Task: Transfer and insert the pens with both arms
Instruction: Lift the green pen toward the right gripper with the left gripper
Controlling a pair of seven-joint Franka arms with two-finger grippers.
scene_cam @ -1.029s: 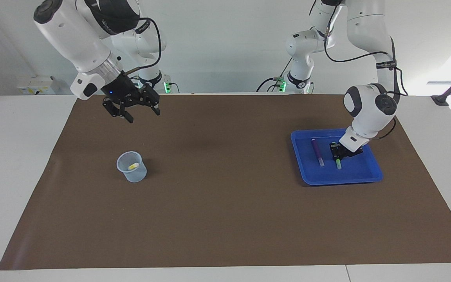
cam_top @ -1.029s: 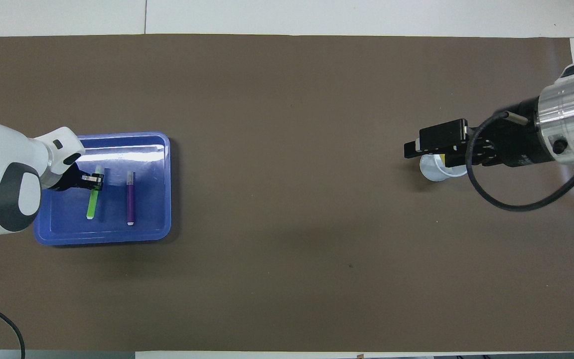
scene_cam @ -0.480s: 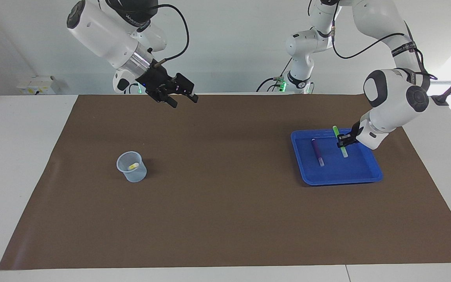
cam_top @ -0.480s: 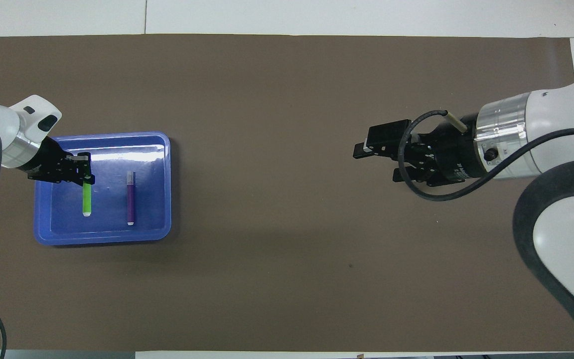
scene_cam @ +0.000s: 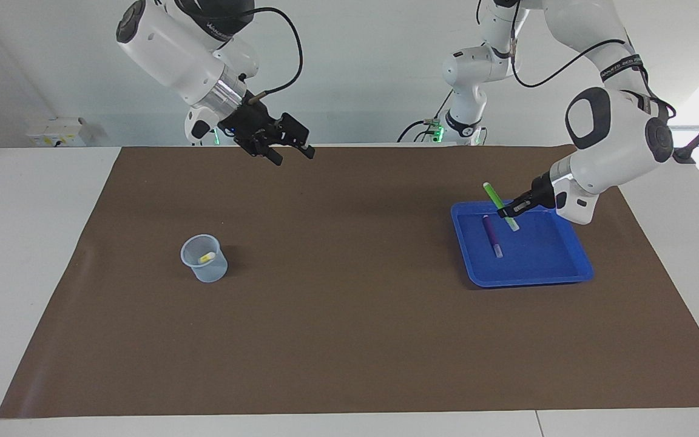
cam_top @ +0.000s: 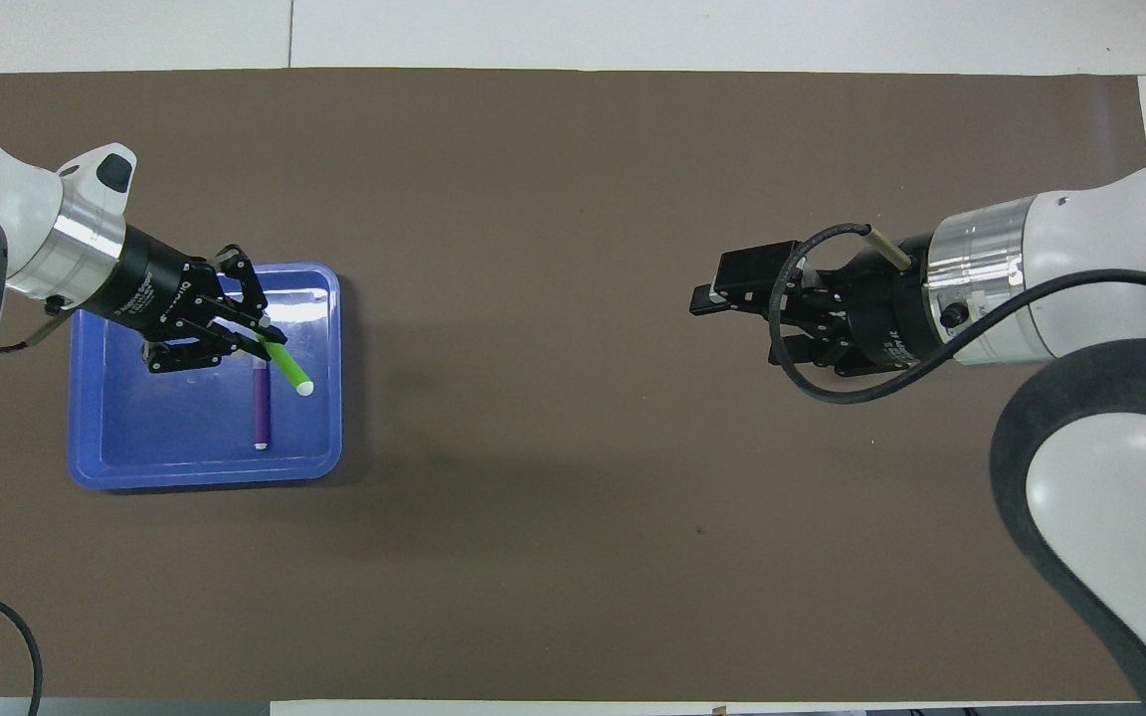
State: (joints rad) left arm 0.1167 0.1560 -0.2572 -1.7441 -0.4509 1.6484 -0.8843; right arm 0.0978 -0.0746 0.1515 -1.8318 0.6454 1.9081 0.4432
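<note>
Right now, starting at the robots' end: right pincer [scene_cam: 289, 152] is up in the air over bare brown mat [scene_cam: 349, 340], jaws spread wide, nothing in them, pointed toward the left arm's end. Waiting for a handover, I'd guess.

Left pincer [scene_cam: 509, 210] hangs over the blue tray [scene_cam: 574, 276], over the edge nearest the right arm, clenched on the green pen [scene_cam: 497, 201]. Grip sits around mid-barrel; the pen is tilted, green end sticking up and away from the pincer, pale cap end pointing down toward the tray floor. Pen is clear of the tray.

Purple pen [scene_cam: 493, 235] lies flat in the tray, just below the left pincer, not touching it.

Farther from the robots than the right pincer, well apart from it: clear cup [scene_cam: 204, 259] on the worktop, yellow pen [scene_cam: 207, 258] already inside.

Handling, my read: pens are light, stiff, smooth plastic, so liable to pivot in a two-finger pinch. Right pincer should take the exposed green end, leaving enough clearance from the left fingers. Cup looks light too; a sideways nudge on insertion could tip it.
</note>
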